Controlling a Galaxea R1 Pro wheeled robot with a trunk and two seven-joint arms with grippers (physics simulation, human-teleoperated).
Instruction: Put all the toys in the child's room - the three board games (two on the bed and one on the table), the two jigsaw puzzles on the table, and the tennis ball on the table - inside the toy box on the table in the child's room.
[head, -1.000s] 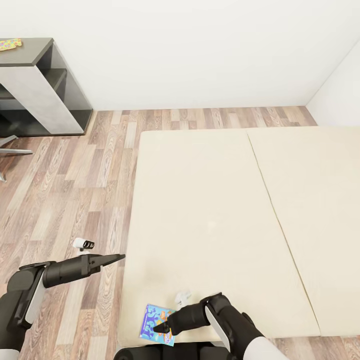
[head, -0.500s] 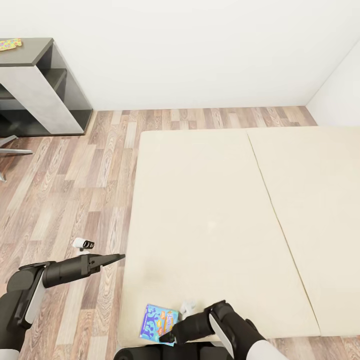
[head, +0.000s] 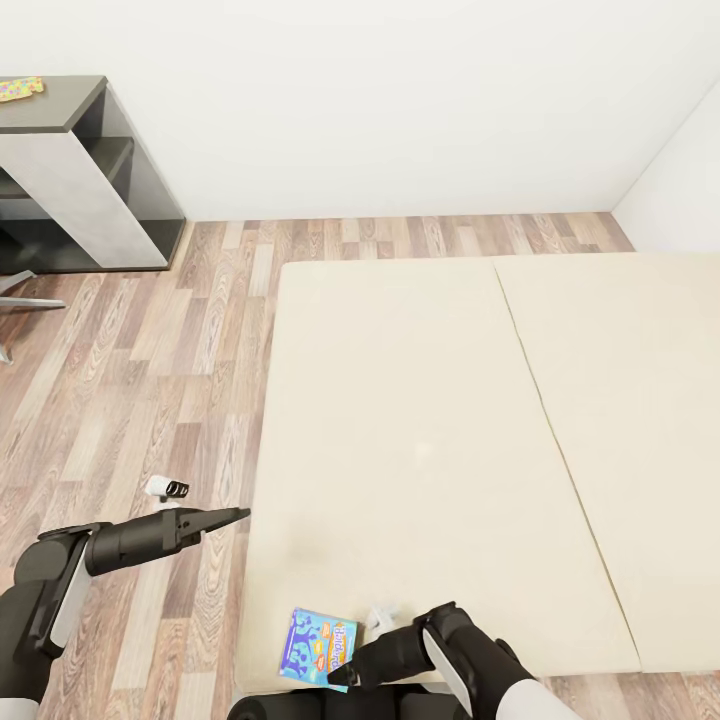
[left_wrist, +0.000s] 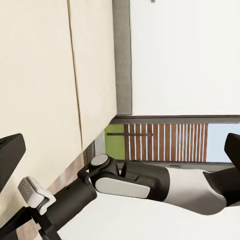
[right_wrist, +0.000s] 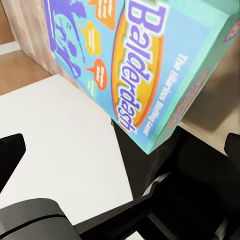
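Head view: right claw (head: 340, 677) spread at blue board game (head: 318, 646) on bed (head: 400, 420) edge, left claw (head: 236, 516) spread open over floor (head: 150, 390)

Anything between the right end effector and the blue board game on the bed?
Nothing visible. The right end effector sits at the near edge of the blue board game, which lies alone at the bed corner.

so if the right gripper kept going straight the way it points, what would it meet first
Most likely the blue printed Balderdash board game box lying at the near corner of the beige mattress. The right gripper points at its near edge with open jaws, though the gap left is hard to judge.
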